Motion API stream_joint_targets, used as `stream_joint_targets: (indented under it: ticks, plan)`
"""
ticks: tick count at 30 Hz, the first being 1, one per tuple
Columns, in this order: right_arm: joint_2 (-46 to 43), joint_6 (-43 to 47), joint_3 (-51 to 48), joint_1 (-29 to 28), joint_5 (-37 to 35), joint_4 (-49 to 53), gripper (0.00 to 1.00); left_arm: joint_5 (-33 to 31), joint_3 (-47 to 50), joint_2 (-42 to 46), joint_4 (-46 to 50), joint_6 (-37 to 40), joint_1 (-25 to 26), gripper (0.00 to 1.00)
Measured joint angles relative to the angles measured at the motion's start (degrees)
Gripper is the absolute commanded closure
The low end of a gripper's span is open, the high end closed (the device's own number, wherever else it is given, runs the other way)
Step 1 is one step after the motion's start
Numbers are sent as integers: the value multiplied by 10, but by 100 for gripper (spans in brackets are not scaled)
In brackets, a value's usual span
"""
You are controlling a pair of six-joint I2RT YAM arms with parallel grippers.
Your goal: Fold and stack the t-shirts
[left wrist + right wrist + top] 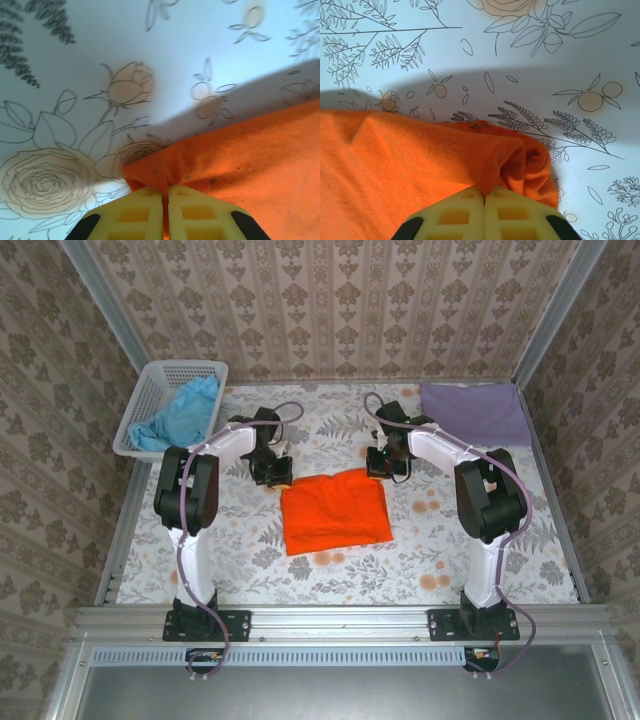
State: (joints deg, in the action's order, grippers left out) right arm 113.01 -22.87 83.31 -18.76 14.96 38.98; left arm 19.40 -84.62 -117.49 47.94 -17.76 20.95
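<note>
Centre of the overhead frame: a bright orange soft fabric t-shirt [334, 510] lies partly folded on the floral-print table [450, 550], its upper corners pinched tight by the left gripper [165, 192] and right gripper [484, 195]. Light and limp, the cloth will likely sag between them, so corner holds suit it.

orange shirt [250, 160]: soft matt knit cloth, slightly fuzzy on my feed
blue shirt [185, 418]: soft matt cloth
table [545, 50]: smooth matt printed cover
left tool [165, 190], right tool [484, 191]: I see matt yellow plastic
basket [185, 364]: white plastic lattice
</note>
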Motion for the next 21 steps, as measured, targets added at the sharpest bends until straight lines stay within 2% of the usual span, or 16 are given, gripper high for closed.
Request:
stream_joint_targets:
  ticks: [4, 8, 12, 15, 18, 21]
  plan:
    - [10, 2, 2, 13, 0, -2, 98, -19, 11, 0, -5, -2, -2, 95]
    - [52, 3, 9, 26, 1, -2, 99, -27, 11, 1, -10, -3, -5, 91]
    - [58, 1, 12, 32, 11, -4, 87, -34, 10, 1, -10, -6, -5, 87]
    - [58, -11, 13, 38, 18, -3, 70, -43, 6, 1, -7, -6, -5, 75]
    - [58, -21, 15, 49, 19, -3, 58, -53, -8, 1, 2, -7, -8, 52]
    - [50, -31, 14, 63, 19, 1, 54, -57, -28, 1, 10, -14, -12, 38]
